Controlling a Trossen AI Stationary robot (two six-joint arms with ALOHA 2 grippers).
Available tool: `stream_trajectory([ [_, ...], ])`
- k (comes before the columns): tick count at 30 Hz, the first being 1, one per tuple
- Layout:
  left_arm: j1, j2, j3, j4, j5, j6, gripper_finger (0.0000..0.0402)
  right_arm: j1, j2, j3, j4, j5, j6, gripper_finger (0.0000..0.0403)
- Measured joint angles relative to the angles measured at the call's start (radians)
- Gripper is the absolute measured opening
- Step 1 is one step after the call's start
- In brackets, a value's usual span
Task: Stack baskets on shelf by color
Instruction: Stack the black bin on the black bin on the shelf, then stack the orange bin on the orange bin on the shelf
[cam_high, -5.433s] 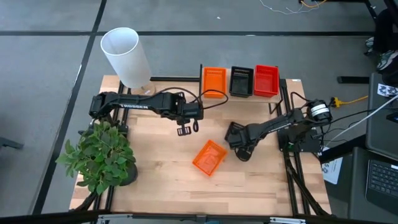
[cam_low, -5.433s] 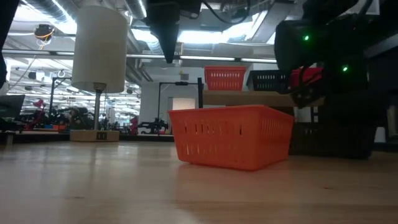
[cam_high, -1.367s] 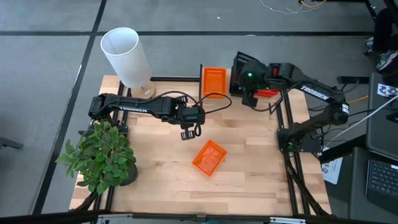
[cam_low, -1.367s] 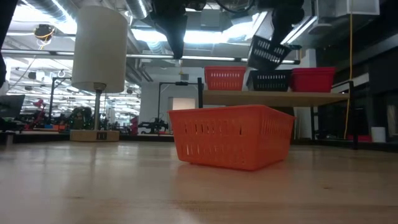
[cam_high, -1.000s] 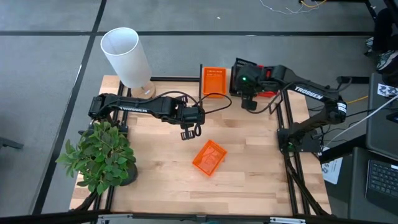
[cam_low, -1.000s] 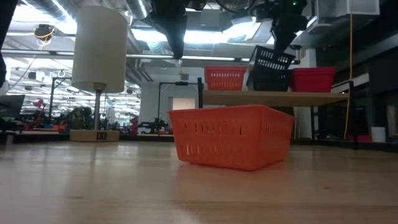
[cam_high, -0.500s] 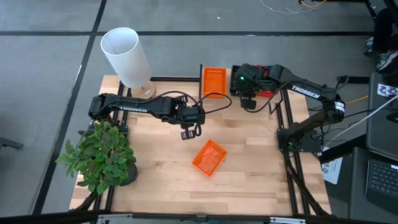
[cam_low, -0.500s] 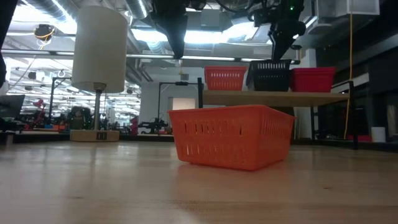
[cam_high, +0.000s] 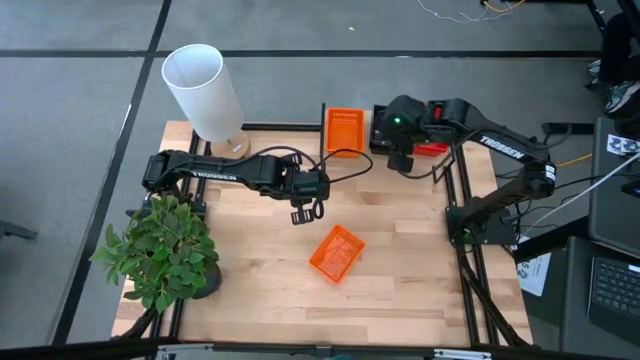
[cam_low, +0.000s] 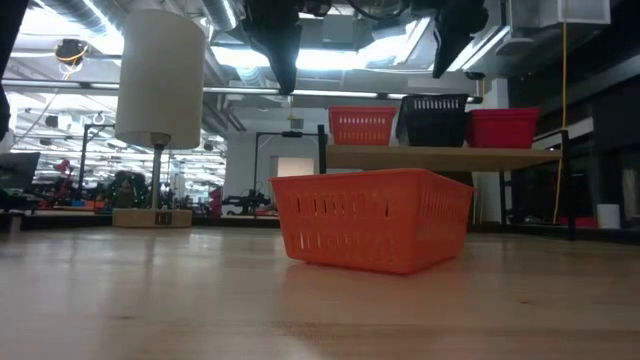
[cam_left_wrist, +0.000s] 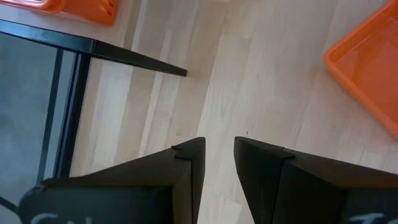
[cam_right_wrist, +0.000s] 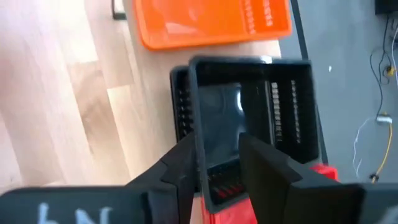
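Along the table's far edge stands the shelf (cam_low: 430, 155). On it sit an orange basket (cam_low: 362, 126), a black basket stack (cam_low: 435, 120) and a red basket (cam_low: 503, 128). My right gripper (cam_right_wrist: 217, 142) hovers open just above the top black basket (cam_right_wrist: 249, 106), clear of it in the low view (cam_low: 443, 60). A loose orange basket (cam_high: 336, 252) rests on its bottom on the table (cam_low: 372, 230). My left gripper (cam_high: 300, 213) hangs above the table's middle, pointing down. Its fingers stand slightly apart on nothing (cam_left_wrist: 219, 146).
A white cylindrical lamp (cam_high: 203, 90) stands at the table's far left corner. A potted plant (cam_high: 160, 250) fills the near left corner. Bare wood lies around the loose orange basket. Black frame rails run along the table's right edge (cam_high: 462, 250).
My right gripper carried a tilted black basket onto the black stack on the shelf. The basket levelled out and now sits nested there. The gripper has let go and risen straight above it. My left arm kept still.
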Motion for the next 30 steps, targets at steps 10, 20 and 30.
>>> stream_trajectory([
  [10, 0.000, 0.000, 0.000, 0.000, 0.000, -0.002, 0.0078, -0.002, 0.001, -0.065, 0.005, 0.082, 0.066, 0.0123],
  [20, 0.000, 0.000, 0.000, 0.012, -0.018, -0.003, 0.0078, 0.004, 0.002, -0.165, 0.002, 0.104, 0.061, 0.0123],
  [30, 0.000, 0.000, 0.000, 0.027, -0.021, 0.000, 0.0078, 0.105, -0.021, 0.027, -0.243, -0.073, 0.365, 0.0123],
])
